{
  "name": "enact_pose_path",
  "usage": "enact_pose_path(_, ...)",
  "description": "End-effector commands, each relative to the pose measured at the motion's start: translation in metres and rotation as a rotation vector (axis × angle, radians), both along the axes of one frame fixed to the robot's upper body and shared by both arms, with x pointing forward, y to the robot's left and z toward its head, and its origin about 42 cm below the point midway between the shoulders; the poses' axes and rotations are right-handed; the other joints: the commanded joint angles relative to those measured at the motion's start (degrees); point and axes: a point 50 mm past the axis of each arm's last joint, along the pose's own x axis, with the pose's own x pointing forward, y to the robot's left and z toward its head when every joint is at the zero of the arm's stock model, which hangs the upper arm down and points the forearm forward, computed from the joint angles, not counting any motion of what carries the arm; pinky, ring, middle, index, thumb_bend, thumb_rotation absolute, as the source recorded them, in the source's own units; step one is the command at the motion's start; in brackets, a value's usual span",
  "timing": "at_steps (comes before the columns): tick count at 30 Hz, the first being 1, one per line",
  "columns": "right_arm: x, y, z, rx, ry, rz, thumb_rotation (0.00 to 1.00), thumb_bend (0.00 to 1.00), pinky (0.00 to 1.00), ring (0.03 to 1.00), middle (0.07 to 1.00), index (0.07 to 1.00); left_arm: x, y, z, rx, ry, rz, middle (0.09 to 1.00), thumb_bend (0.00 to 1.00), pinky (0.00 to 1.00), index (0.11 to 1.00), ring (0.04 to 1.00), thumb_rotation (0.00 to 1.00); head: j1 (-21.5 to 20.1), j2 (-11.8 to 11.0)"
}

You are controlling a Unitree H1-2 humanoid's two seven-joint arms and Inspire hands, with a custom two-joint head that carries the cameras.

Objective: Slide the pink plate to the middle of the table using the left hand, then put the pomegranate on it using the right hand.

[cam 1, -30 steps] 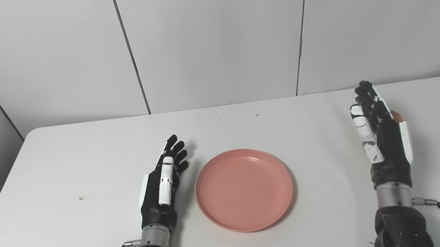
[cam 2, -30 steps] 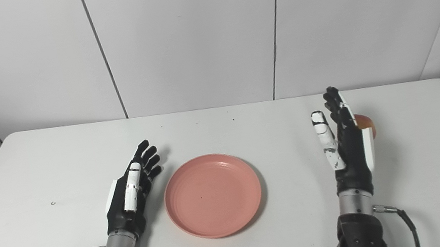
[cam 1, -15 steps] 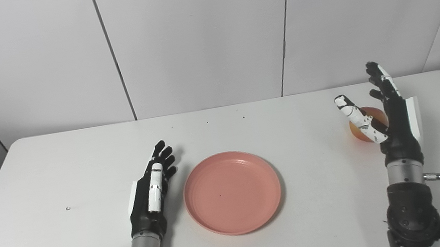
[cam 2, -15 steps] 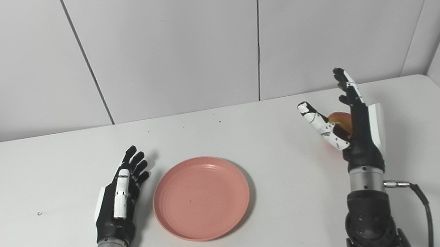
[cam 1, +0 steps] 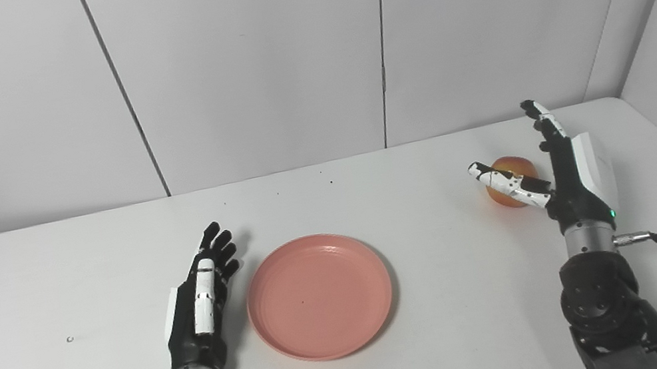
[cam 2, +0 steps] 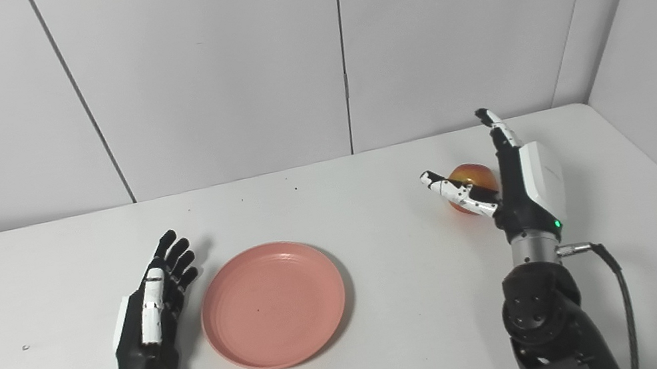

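Pink plate (cam 1: 319,296), round and shallow with ringed ridges inside, lying flat and empty near the middle of the white tabletop (cam 1: 456,297). Pomegranate (cam 1: 509,180), small, round, orange-red with a yellowish patch, resting on the tabletop well to the right of the plate and farther back, partly hidden behind a white thumb.

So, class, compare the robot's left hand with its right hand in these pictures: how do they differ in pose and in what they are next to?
The left hand lies low beside the pink plate, fingers together; the right hand stands upright with thumb spread wide. The left hand has nothing in front of it; the right hand brackets the pomegranate, thumb before it, fingers beyond. Both are open and hold nothing.
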Motion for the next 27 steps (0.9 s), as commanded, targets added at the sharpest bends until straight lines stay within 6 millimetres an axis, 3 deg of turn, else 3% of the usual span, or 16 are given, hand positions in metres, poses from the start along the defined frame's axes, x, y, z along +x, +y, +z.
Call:
enact_pose_path(1,0.011,-0.004,0.022,-0.056,-0.04,-0.027,0.46,0.78,0.76,0.859,0.879,0.872,0.003,0.006,0.004,0.002,-0.043,-0.004,0.92,0.25,0.91,0.906,0.922,1.0,0.05,-0.04)
enact_pose_path(8,0.021,-0.009,0.01,-0.097,0.021,-0.048,0.44,0.81,0.73,0.852,0.877,0.872,0.005,0.011,0.001,0.008,-0.05,-0.011,0.923,0.24,0.91,0.901,0.925,1.0,-1.98,-0.68)
enact_pose_path(25,0.048,-0.021,0.004,-0.108,0.101,-0.045,0.38,0.85,0.72,0.836,0.861,0.861,0.005,0.008,0.0,0.005,-0.044,-0.015,0.93,0.24,0.92,0.902,0.934,1.0,-1.7,-0.62)
enact_pose_path(27,0.051,-0.021,0.002,-0.104,0.11,-0.049,0.31,0.83,0.71,0.824,0.851,0.85,0.005,0.008,0.0,0.006,-0.043,-0.013,0.928,0.24,0.91,0.901,0.933,1.0,-1.69,-0.59)
